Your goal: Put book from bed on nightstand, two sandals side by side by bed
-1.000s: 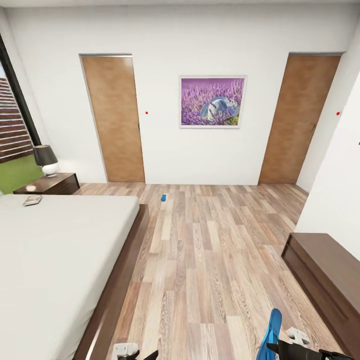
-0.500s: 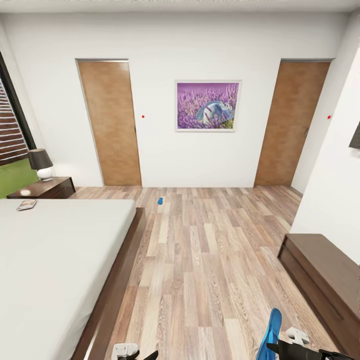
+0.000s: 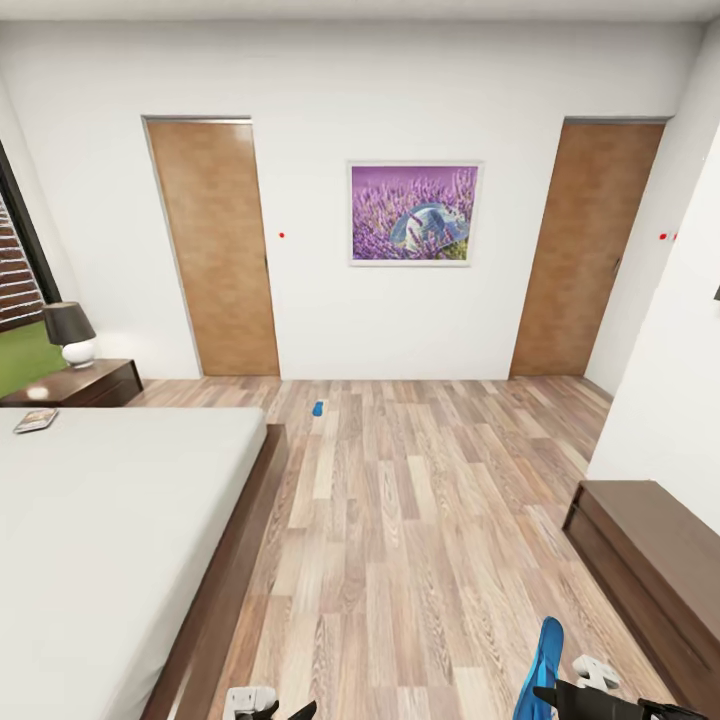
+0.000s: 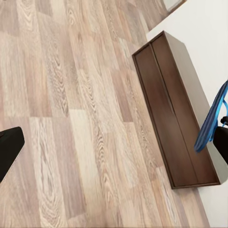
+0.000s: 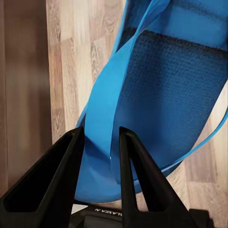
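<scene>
In the head view the bed [image 3: 110,520] lies at the left, and the small book [image 3: 36,419] rests near its far corner. Just beyond stands the dark nightstand [image 3: 75,383]. One blue sandal [image 3: 318,408] lies on the floor by the bed's far end. The other sandal [image 3: 543,665] stands upright at the bottom right, with my right gripper [image 3: 556,692] shut on it. The right wrist view shows the sandal's [image 5: 161,95] blue edge pinched in the right gripper [image 5: 101,135]. My left gripper [image 4: 114,145] is open and holds nothing; it hangs over bare floor.
A lamp [image 3: 68,333] stands on the nightstand. A long low dark bench cabinet [image 3: 655,570] runs along the right wall and also shows in the left wrist view [image 4: 175,114]. Two wooden doors [image 3: 212,245] and a purple picture [image 3: 414,213] mark the far wall.
The whole head view has shifted, so bed, book and nightstand sit further left and the far wall looks slightly nearer. Both arms and the held sandal keep their places.
</scene>
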Available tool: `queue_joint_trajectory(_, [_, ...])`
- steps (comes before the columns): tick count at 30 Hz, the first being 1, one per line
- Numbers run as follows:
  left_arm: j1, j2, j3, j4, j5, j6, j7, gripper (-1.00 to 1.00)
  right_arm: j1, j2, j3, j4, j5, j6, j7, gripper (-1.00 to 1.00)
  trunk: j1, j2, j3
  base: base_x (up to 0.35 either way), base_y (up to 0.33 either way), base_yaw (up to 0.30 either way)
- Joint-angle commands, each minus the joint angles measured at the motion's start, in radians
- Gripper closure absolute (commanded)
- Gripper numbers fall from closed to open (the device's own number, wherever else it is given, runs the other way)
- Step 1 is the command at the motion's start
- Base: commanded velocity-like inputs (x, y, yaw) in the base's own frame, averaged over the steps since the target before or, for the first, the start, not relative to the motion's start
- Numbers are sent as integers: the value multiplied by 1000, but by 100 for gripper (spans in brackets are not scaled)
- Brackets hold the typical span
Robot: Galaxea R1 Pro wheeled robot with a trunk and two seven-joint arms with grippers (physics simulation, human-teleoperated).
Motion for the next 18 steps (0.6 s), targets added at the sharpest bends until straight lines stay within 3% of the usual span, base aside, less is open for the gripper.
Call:
queue_joint_trajectory(1, [0,1,-2,-2,10,9,0,-100,-1,0,4,2,-12,9,7,100,1,-1,-1,328,0,0])
queue_joint_trajectory(18, [0,1,-2,-2,10,9,0,-100,-1,0,4,2,-12,9,7,100,1,-1,-1,329,0,0])
